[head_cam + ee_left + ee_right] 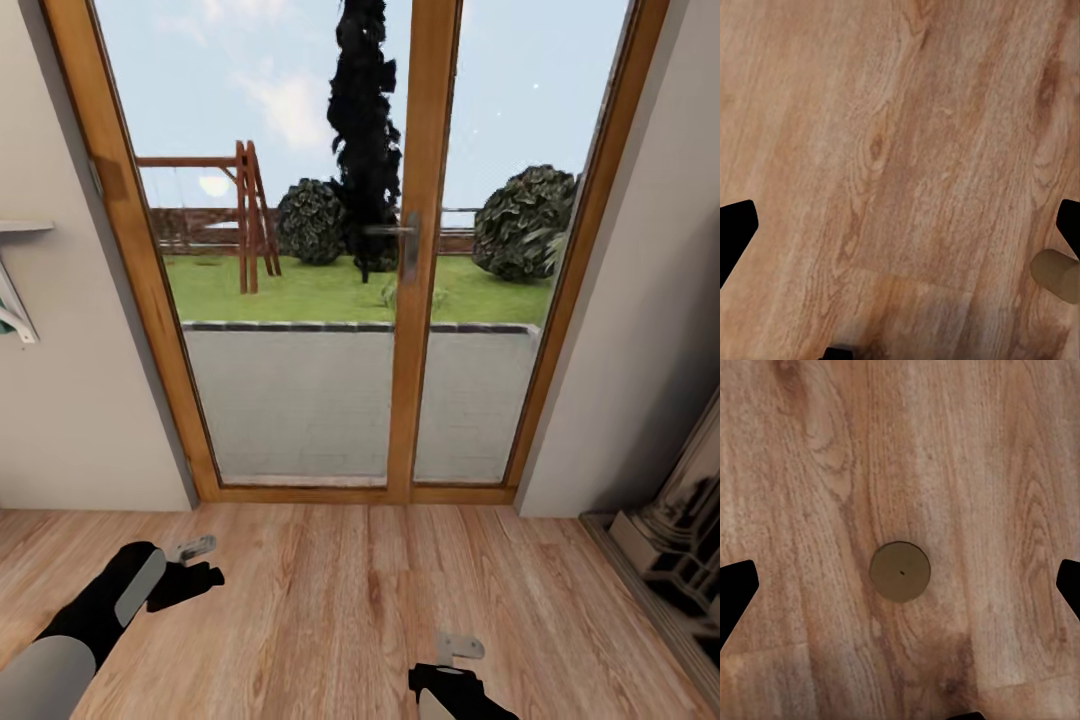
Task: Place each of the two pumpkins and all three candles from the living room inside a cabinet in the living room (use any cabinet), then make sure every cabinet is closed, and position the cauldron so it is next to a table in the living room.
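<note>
Hovering your wide-open, empty right gripper point(900, 577) over a candle point(900, 572), you lower and close next; left gripper point(900, 225) seems open, empty.

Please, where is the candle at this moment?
One candle stands upright on the wooden floor, centred below the open right gripper in the right wrist view, touching neither finger.
</note>
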